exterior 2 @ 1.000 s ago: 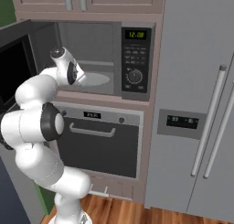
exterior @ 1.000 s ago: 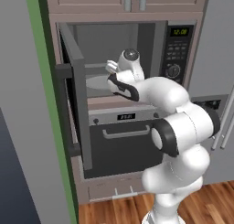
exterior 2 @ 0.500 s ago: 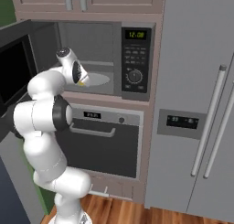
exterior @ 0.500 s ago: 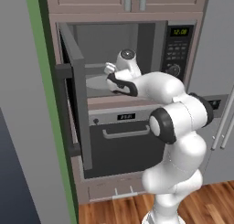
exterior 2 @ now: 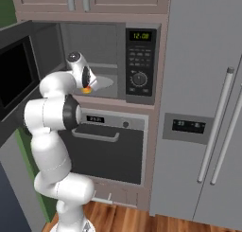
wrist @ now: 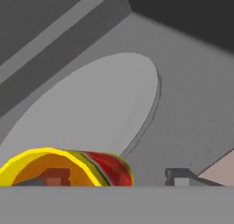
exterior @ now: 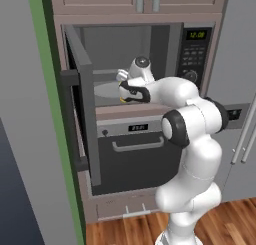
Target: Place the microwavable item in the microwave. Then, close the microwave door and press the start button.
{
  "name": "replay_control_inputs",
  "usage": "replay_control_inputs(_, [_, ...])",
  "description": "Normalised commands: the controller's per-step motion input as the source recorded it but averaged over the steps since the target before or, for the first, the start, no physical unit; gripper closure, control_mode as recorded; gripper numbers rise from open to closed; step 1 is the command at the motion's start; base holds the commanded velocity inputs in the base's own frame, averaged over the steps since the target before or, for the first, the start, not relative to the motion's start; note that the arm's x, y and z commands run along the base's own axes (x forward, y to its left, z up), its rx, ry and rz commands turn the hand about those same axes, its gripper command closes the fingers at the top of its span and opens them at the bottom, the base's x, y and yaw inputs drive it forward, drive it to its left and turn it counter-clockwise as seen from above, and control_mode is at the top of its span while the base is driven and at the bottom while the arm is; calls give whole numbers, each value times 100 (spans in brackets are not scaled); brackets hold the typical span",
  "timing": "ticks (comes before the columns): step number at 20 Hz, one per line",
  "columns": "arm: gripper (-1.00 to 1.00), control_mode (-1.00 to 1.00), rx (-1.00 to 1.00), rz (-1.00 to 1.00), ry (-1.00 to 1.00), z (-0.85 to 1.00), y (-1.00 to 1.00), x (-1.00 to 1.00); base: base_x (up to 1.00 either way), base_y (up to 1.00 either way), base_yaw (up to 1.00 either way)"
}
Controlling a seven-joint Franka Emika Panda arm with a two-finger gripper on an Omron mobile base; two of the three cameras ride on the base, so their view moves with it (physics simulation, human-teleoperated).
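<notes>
Since a second ago the arm has swung further into the cavity, so the cup (wrist: 68, 167) now sits at the front edge of the round turntable (wrist: 91, 113), at the lower left of the hand view; a spot of yellow and orange shows beside the hand in the right base view. One fingertip (wrist: 176, 176) stands well right of the cup, so the gripper (exterior: 131, 93) looks spread and no longer pinching it – placing seems just done. Next comes lifting the hand up off the cup, then backing it out of the microwave (exterior 2: 101, 60), then swinging the door (exterior: 82, 104) shut. That door hangs open at the left – its edge close to the elbow – and the control panel (exterior 2: 140, 60) bounds the right, so room is narrow
</notes>
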Motion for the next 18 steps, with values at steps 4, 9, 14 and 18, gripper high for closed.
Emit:
replay_control_inputs(4, [-100,-100,2,0,0,-16,-3,45,0,0,0])
replay_control_inputs(9, [-100,-100,0,0,-3,-5,0,43,0,0,0])
replay_control_inputs(14, [-100,-100,0,-2,-5,0,7,13,0,0,0])
replay_control_inputs(18, [-100,-100,0,0,-6,1,4,-19,0,0,0])
